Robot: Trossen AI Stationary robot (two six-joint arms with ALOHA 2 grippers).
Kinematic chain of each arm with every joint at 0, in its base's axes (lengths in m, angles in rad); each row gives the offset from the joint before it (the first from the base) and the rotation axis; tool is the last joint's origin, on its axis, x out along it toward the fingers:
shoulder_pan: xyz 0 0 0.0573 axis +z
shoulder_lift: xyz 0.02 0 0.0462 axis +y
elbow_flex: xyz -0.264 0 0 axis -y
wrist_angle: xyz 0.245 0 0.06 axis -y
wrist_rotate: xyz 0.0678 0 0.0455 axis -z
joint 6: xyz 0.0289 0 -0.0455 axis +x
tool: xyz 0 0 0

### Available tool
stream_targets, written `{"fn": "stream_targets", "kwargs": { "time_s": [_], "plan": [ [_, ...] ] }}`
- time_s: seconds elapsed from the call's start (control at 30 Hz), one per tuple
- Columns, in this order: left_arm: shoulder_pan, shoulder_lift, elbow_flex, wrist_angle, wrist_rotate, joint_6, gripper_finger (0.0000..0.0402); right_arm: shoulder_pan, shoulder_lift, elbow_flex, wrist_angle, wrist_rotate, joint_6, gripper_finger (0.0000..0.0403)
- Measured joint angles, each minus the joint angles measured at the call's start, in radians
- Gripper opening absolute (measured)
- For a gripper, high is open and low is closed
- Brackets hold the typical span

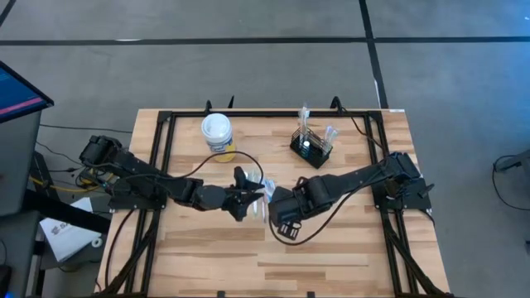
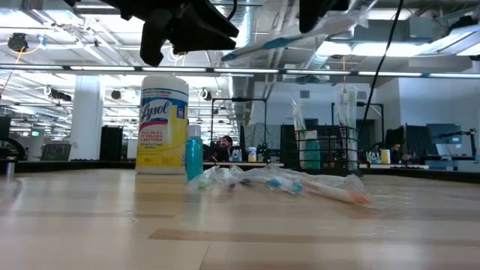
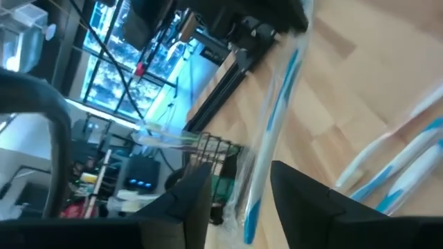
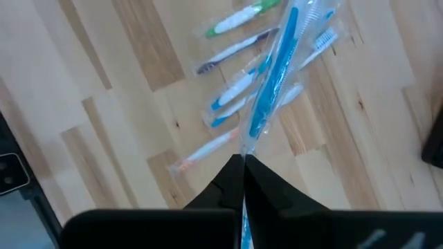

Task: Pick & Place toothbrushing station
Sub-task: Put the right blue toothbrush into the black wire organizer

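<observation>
Your right pincer (image 4: 242, 162) is clamped on a blue toothbrush in clear wrap (image 4: 277, 66) at mid-bench; your left pincer (image 3: 239, 194) stands parted around its other end. The black wire-mesh caddy (image 1: 311, 147) sits far-right, nearer your right arm.

- A Lysol wipes canister (image 2: 162, 124), yellow with a white lid, stands upright on the wooden table (image 1: 331, 248) toward its far edge.
- Just beside it in the low view stands a small teal bottle (image 2: 194, 154).
- Several wrapped toothbrushes (image 4: 235, 90) lie loose in a cluster at mid-table (blue, green, purple and orange handles, each in clear plastic).
- A monitor (image 1: 18, 91) sits off the table's left side.
- Beyond the table lies an open office with desks and screens.
</observation>
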Motion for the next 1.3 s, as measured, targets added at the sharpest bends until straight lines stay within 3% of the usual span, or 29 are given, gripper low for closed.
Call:
{"fn": "stream_targets", "kwargs": {
  "time_s": [0.3, 0.53, 1.03, 1.3],
  "plan": [
    [0.0, 0.0, 0.0, 0.0, -0.006, 0.019, 0.0189, -0.006, 0.0, 0.035, -0.001, 0.0, -0.035, 0.0],
    [0.003, 0.0, 0.0, -0.008, -0.081, 0.02, 0.0192, -0.013, 0.0, 0.067, -0.001, 0.0, -0.052, 0.0],
    [0.004, 0.0, 0.0, -0.007, -0.095, 0.019, 0.0134, -0.025, 0.0, 0.078, 0.007, -0.002, -0.074, 0.0],
    [0.004, 0.0, 0.0, -0.007, -0.095, 0.016, 0.0064, -0.026, 0.0, 0.078, 0.008, -0.002, -0.077, 0.0]
  ]
}}
